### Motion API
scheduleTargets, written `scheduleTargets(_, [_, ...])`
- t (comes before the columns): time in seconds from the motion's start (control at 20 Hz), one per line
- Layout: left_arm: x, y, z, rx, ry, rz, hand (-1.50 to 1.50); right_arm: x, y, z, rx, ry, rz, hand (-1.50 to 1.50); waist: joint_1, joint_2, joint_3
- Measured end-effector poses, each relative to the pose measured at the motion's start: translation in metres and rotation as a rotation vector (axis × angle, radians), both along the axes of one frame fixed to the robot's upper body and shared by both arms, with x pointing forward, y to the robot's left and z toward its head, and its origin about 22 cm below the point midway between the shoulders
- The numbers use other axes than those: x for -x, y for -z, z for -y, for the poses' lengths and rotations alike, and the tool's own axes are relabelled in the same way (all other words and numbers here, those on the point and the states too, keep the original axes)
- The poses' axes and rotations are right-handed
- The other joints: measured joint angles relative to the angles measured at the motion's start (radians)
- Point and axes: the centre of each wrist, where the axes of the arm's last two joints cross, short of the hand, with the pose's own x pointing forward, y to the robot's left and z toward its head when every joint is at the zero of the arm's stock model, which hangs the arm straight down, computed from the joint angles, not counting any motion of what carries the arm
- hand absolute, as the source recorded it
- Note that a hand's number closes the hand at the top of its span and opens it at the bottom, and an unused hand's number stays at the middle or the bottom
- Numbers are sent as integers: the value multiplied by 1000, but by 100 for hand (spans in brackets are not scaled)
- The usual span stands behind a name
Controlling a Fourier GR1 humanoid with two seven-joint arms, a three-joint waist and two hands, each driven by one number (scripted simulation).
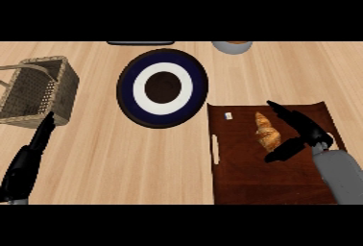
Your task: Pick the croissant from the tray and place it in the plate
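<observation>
A: Golden croissant (267, 130), where is it?
B: Lying on the dark wooden tray (248, 182), right of the plate (126, 91).
A: And the right hand (308, 132)?
B: Spread wide, fingers straight. The croissant sits between fingers and thumb, ungrasped; whether they touch it, I cannot tell. The left hand (28, 158) rests open, lower left.

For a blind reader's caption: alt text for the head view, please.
The robot's right hand is spread open around a croissant on a brown tray. A blue and white plate lies on the counter to the tray's left, with a wicker basket beyond it; the left hand rests at the lower left.
</observation>
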Motion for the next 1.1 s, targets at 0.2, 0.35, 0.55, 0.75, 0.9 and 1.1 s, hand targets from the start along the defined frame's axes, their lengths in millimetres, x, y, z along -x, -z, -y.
scheduleTargets(0.2, [2,5,3,-4,3,9,0,0,12,-5,0,-11,2,150,-1,-1,-1])
scheduleTargets(0.35, [1,5,3,-8,2,10,0,-2,18,-4,-23,-2,36,150,-2,-3,-4])
scheduleTargets(0.55, [-2,2,0,-6,5,4,0,-4,18,5,-42,-4,73,150,-3,-3,-4])
scheduleTargets(0.75, [2,9,0,-8,6,7,0,-4,23,0,-28,0,96,150,-4,-4,-5])
scheduleTargets(0.9, [-4,6,5,-3,27,17,0,-26,9,4,42,-70,148,150,21,6,-2])
scheduleTargets(1.1, [-16,-1,16,2,86,42,0,-58,-30,6,193,-204,246,150,88,32,3])
